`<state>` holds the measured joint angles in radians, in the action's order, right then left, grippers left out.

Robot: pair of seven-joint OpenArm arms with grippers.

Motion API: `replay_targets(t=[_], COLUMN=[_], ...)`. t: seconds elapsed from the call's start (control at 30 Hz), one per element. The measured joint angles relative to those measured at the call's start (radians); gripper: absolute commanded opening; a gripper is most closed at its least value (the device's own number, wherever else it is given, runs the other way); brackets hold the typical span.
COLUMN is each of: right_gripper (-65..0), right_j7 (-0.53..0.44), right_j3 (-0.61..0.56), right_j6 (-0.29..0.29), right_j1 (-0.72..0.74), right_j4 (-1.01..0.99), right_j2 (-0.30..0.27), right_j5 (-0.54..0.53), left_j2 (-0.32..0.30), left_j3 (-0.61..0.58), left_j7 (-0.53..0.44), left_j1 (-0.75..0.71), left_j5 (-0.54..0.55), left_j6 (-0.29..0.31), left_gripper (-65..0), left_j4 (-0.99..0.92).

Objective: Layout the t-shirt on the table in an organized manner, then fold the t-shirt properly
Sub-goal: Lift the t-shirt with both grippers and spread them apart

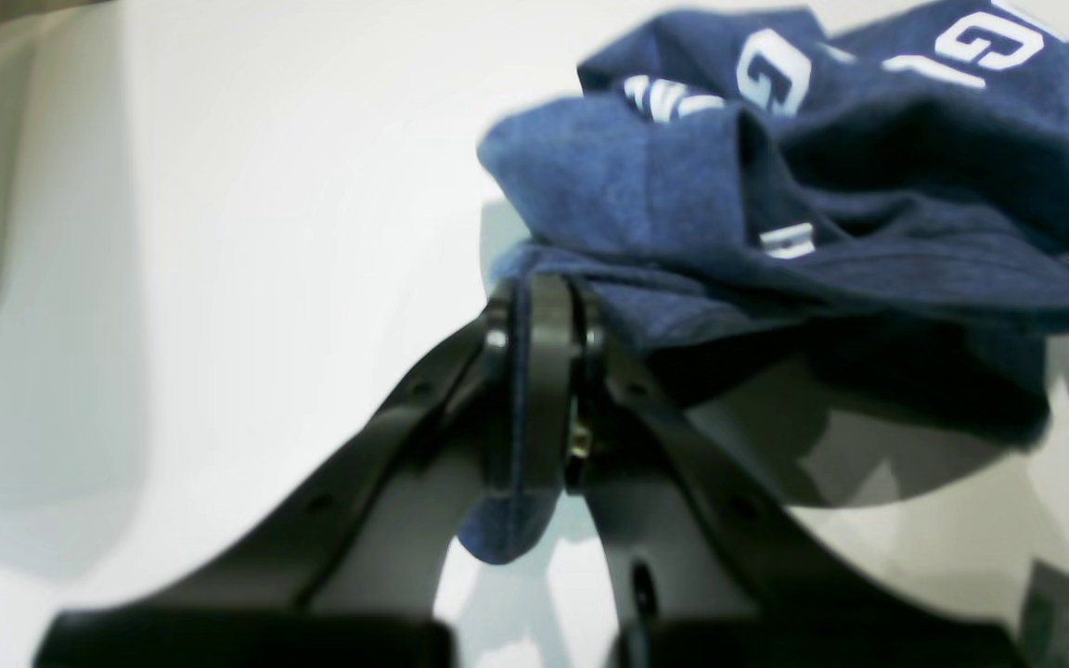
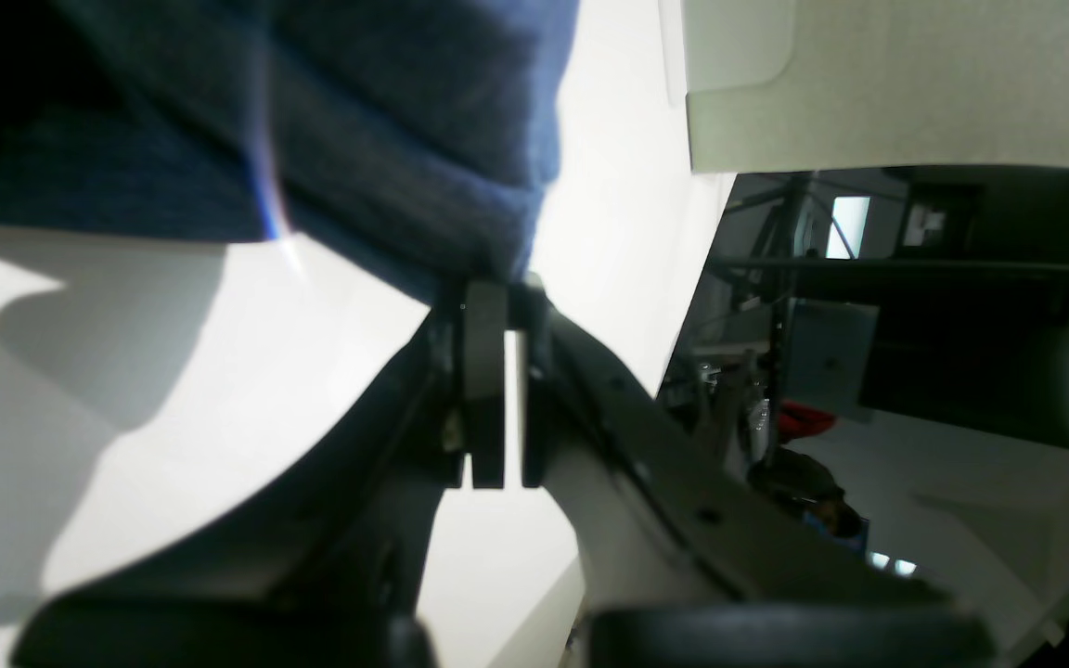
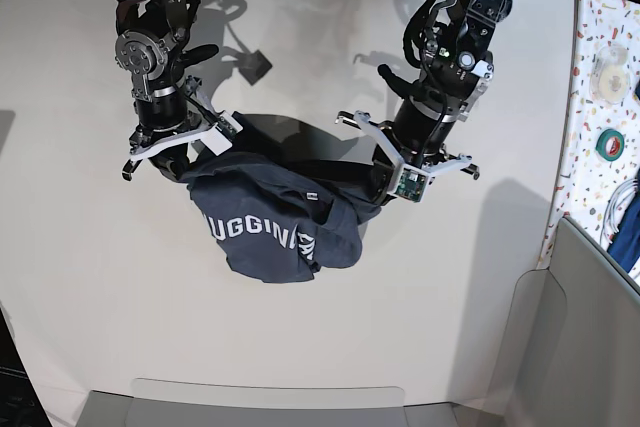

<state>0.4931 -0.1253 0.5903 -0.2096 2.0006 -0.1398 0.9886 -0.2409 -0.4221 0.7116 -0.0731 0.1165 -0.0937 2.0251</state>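
While the t-shirt (image 3: 275,217) hangs bunched between the two arms over the table (image 3: 90,277), the base view shows white block capitals across its front, reading roughly "UGGIN", with the ends of the word lost in folds. On that view's left, the right gripper (image 3: 190,147) pinches the upper left edge of the cloth; on its right, the left gripper (image 3: 388,182) holds the opposite edge, and a dark shadow lies on the tabletop beneath the shirt. Along the far right edge runs a speckled strip (image 3: 590,87) with a roll of green tape (image 3: 611,143) on it.

From the left wrist view, the left gripper (image 1: 539,297) has its jaws pressed together on a fold of navy cloth (image 1: 683,186), a flap of it poking out below the fingers. Only scraps of the print show here: a "G" and bits of other letters, plus a small white tag at a seam.

From the right wrist view, the right gripper (image 2: 495,297) is clamped tight on a thin pinch of the shirt's edge, with no lettering visible. Past the table's edge (image 2: 627,232) this camera alone catches a dim room with dark framing and something red, too blurred to identify.
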Motion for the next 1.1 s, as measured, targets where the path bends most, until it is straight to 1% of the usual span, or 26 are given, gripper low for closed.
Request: replay_targets(t=[0.13, 0.17, 0.23, 0.37, 0.43, 0.57, 0.6, 0.67, 0.83, 0.9, 0.97, 1.03, 1.1], right_gripper=[-65.0, -65.0, -65.0, -65.0, -65.0, -65.0, -65.0, -65.0, -65.0, -65.0, -65.0, -65.0, -65.0], right_j7=[-0.009, -0.009, -0.003, 0.005, 0.001, 0.002, 0.003, 0.003, 0.003, 0.002, 0.003, 0.002, 0.0], right_j3=[0.016, 0.034, 0.064, 0.1, 0.098, 0.097, 0.097, 0.097, 0.095, 0.094, 0.094, 0.094, 0.094], right_j6=[-0.01, -0.02, -0.071, -0.085, -0.085, -0.085, -0.085, -0.085, -0.086, -0.086, -0.086, -0.086, -0.086], right_j1=[0.008, 0.008, 0.008, 0.01, 0.01, 0.002, 0.002, 0.0, -0.014, -0.014, -0.014, -0.012, -0.024], right_j4=[0.018, 0.019, 0.019, 0.019, 0.019, 0.019, 0.019, 0.019, 0.019, 0.019, 0.019, 0.019, 0.019], right_j2=[0.016, 0.023, 0.021, 0.018, 0.019, 0.019, 0.019, 0.019, 0.019, 0.019, 0.019, 0.02, 0.021], right_j5=[0.002, 0.0, 0.0, 0.004, 0.003, 0.003, 0.003, 0.003, 0.003, 0.003, 0.003, 0.003, 0.0], left_j2=[-0.001, -0.002, -0.01, -0.035, -0.045, -0.058, -0.057, -0.056, -0.062, -0.088, -0.138, -0.192, -0.237], left_j3=[0.1, 0.123, 0.159, 0.186, 0.185, 0.178, 0.178, 0.18, 0.184, 0.165, 0.103, 0.035, -0.029], left_j7=[0.003, 0.003, 0.002, 0.0, 0.024, 0.128, 0.13, 0.137, 0.144, 0.114, 0.064, 0.042, 0.043], left_j1=[-0.075, -0.088, -0.11, -0.158, -0.183, -0.195, -0.195, -0.198, -0.22, -0.215, -0.209, -0.198, -0.166], left_j5=[0.0, 0.002, 0.0, -0.001, 0.0, 0.0, -0.002, 0.0, 0.0, 0.0, -0.005, -0.001, 0.0], left_j6=[0.007, 0.01, 0.007, 0.007, 0.007, 0.007, 0.007, 0.007, 0.007, 0.007, 0.006, 0.011, 0.011], left_gripper=[-64.9, -64.9, -64.9, -64.1, -60.1, -46.2, -44.0, -41.8, -41.6, -41.6, -41.4, -41.4, -41.6], left_j4=[-0.006, -0.007, -0.008, -0.009, -0.01, -0.01, -0.01, -0.008, 0.051, 0.051, 0.051, 0.05, 0.05])
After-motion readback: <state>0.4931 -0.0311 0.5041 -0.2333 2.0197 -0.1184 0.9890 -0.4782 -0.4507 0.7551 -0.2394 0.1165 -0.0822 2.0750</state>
